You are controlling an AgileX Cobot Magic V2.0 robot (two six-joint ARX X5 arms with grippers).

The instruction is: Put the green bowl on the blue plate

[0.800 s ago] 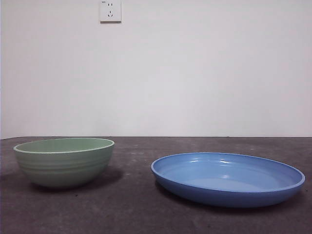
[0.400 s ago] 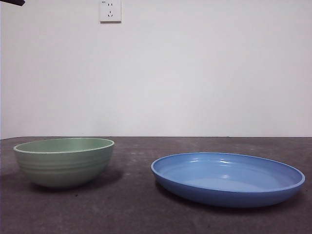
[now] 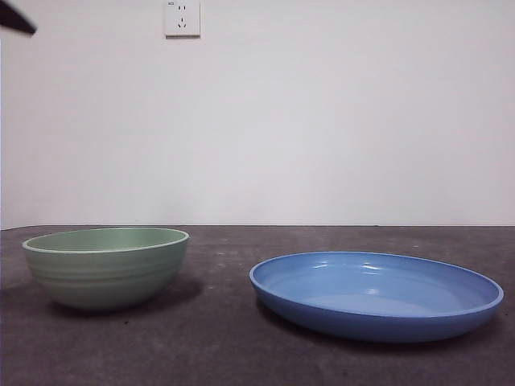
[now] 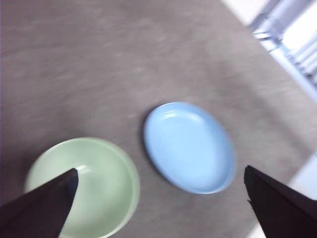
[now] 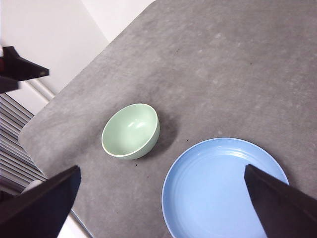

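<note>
Green bowl (image 3: pixel 105 267) sits on grey surface (image 3: pixel 225 346) beside blue plate (image 3: pixel 376 294), apart. Left gripper (image 4: pixel 158 208), jaws spread wide, hovers above bowl; right gripper (image 5: pixel 161 208), also open, on plate's side. Risk: glossy rim slipping w/ off-centre grasp.

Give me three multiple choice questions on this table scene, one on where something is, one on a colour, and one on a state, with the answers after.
1. Where does the green bowl stand?
A. on the blue plate
B. on the table, apart from the blue plate
C. held in a gripper

2. What colour is the table?
A. dark grey
B. white
C. red

3. How do the jaws of the left gripper stand?
A. shut on the bowl
B. shut on the plate
C. open, holding nothing

Answers:
1 B: a strip of bare table shows between the bowl and the blue plate.
2 A: the surface is dark grey under both dishes.
3 C: in the left wrist view the jaws stand wide apart above the dishes.
</note>
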